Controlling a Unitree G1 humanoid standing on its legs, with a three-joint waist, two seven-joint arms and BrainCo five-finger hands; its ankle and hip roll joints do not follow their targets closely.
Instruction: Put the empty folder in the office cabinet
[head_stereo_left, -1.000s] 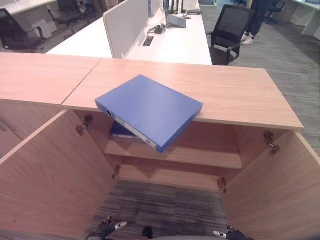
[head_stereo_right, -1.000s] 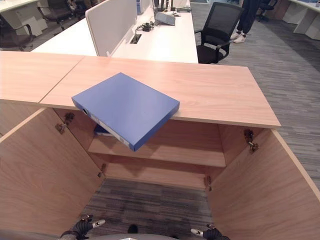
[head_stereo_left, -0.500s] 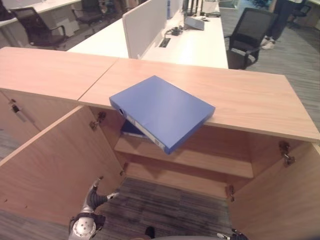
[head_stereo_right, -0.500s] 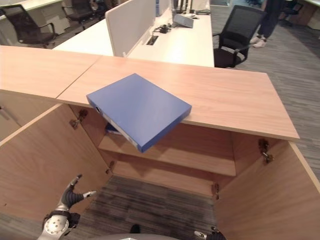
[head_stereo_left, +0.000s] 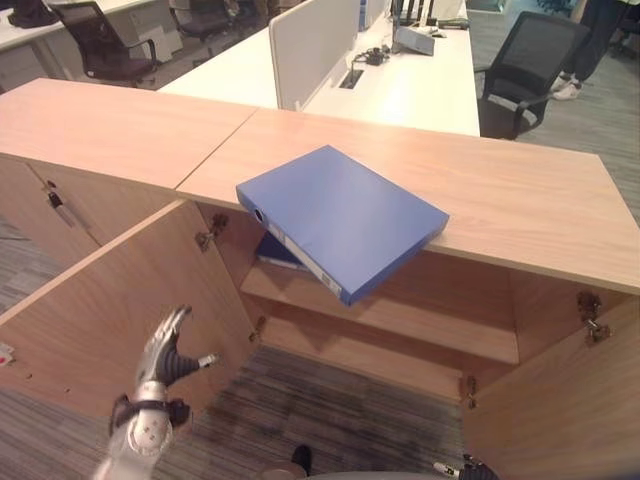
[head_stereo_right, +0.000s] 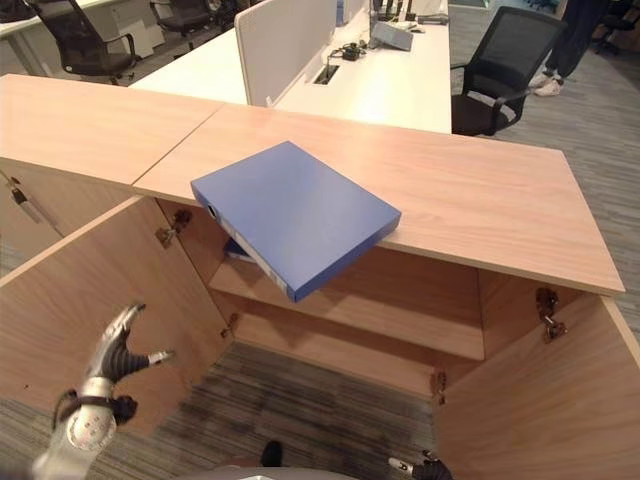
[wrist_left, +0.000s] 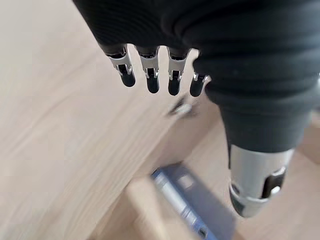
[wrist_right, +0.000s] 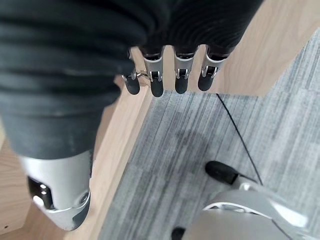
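Since a second ago my left robot hand (head_stereo_left: 165, 352) has risen from the near floor to beside the open left cabinet door (head_stereo_left: 110, 310), fingers straight, empty. Right robot hand (head_stereo_right: 418, 466) low at near edge, fingers straight in its wrist view, empty. Blue folder (head_stereo_left: 340, 217) lies flat on the counter (head_stereo_left: 520, 200), near corner jutting past the edge over the open cabinet. Another blue item (head_stereo_left: 276, 253) on the upper shelf (head_stereo_left: 440, 325). Risk: a clumsy one-sided nudge could tip the overhanging folder off to the floor.
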